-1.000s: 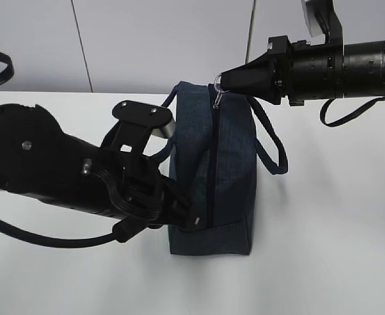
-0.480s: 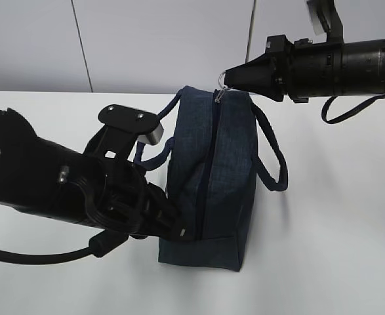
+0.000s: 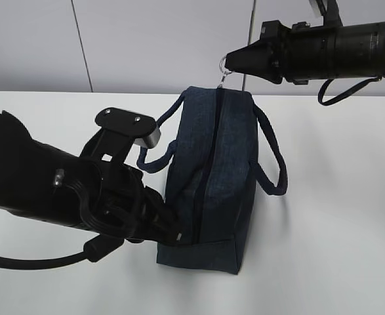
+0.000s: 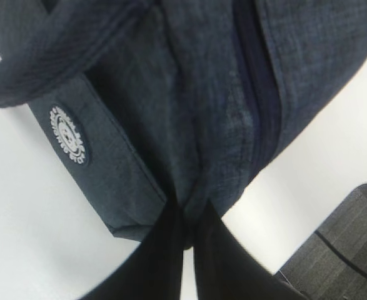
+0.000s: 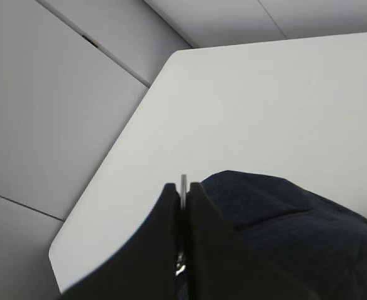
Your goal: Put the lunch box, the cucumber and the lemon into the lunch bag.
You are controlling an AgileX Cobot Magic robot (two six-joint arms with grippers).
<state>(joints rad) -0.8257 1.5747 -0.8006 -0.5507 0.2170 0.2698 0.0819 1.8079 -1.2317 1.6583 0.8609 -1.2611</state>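
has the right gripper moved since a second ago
Yes. The right gripper, shut on the metal ring pull, rose against the grey wall seam, stretching the dark navy fabric lunch bag.

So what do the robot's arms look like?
Both arms are black. The left arm is chunky, with a silver-edged block on top and a thick black cable looping underneath. The right arm is a round tube with tiny dots, narrowing to a pointed black gripper, and a thin black cable hangs below it. The left gripper has two flat black fingers.
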